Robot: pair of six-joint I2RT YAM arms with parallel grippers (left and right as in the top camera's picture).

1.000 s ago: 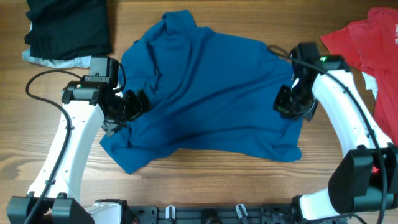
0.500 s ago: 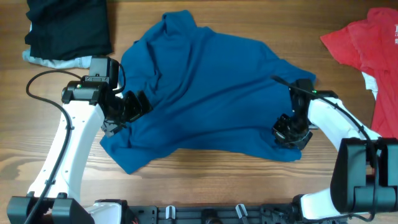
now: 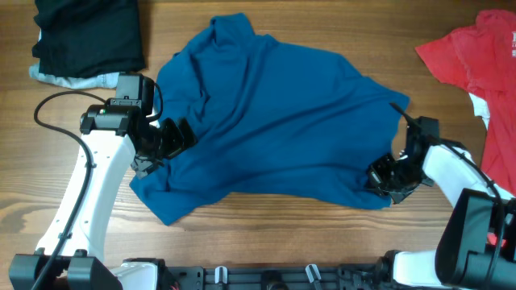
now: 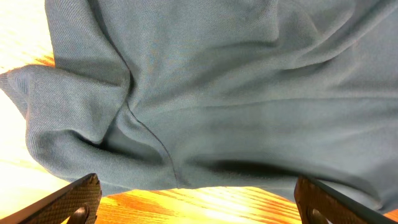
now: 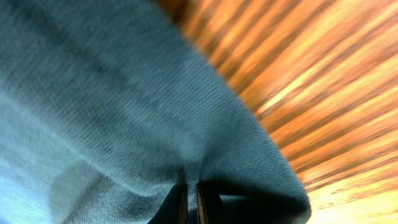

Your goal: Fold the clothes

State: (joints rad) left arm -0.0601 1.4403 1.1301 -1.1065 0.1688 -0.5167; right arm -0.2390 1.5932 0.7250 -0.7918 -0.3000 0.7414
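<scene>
A large deep-blue shirt (image 3: 274, 121) lies rumpled across the middle of the wooden table. My left gripper (image 3: 171, 138) sits at the shirt's left edge, raised over the wood. In the left wrist view that gripper (image 4: 199, 208) is open wide, with bare table between its fingertips (image 4: 78, 199) and the shirt's folded hem (image 4: 155, 124) just ahead. At the shirt's near right corner, my right gripper (image 3: 385, 176) is down on the cloth. The right wrist view shows this gripper (image 5: 193, 202) shut and empty against the blue shirt (image 5: 112, 112).
A black garment (image 3: 85, 36) lies on a pale piece (image 3: 72, 79) at the back left. A red shirt (image 3: 476, 56) lies at the back right edge. The left arm's cable (image 3: 48, 105) loops over the table beside the arm.
My right gripper has moved from the shirt's right side toward the front of the table, down to the near right corner. The left arm has not moved.
</scene>
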